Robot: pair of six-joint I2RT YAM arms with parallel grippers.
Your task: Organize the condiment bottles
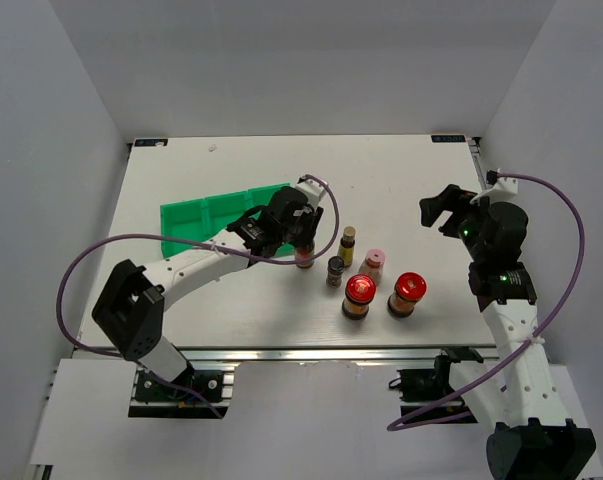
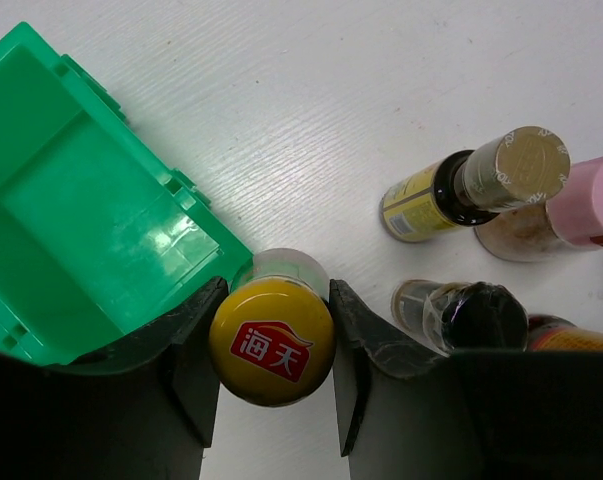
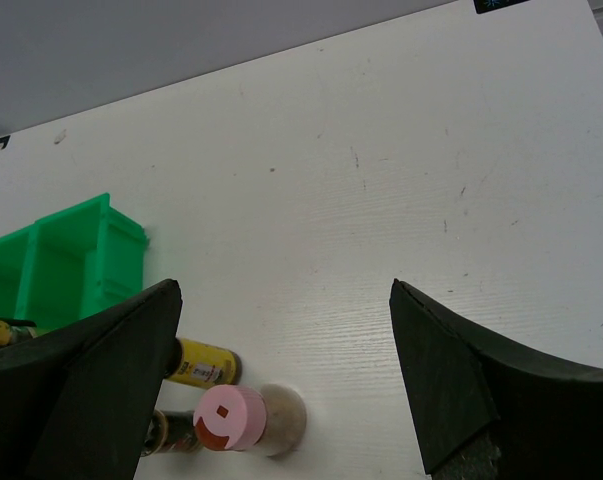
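Note:
My left gripper (image 1: 299, 240) is shut on a slim brown yellow-capped bottle (image 2: 272, 340), held upright right beside the corner of the green tray (image 2: 81, 220). The other slim bottle (image 1: 348, 243) stands to its right and also shows in the left wrist view (image 2: 501, 175). The grey-capped bottle (image 1: 335, 270), the pink-capped bottle (image 1: 372, 265) and two red-lidded jars (image 1: 359, 295) (image 1: 407, 293) stand in a group mid-table. My right gripper (image 1: 443, 210) is open and empty, above the table to the right of the group. Its wrist view (image 3: 283, 290) shows the pink-capped bottle (image 3: 236, 420) below left.
The green compartment tray (image 1: 216, 215) lies at the left of the table, its compartments showing empty. Grey walls enclose the table on three sides. Bare white tabletop lies behind and to the right of the bottles.

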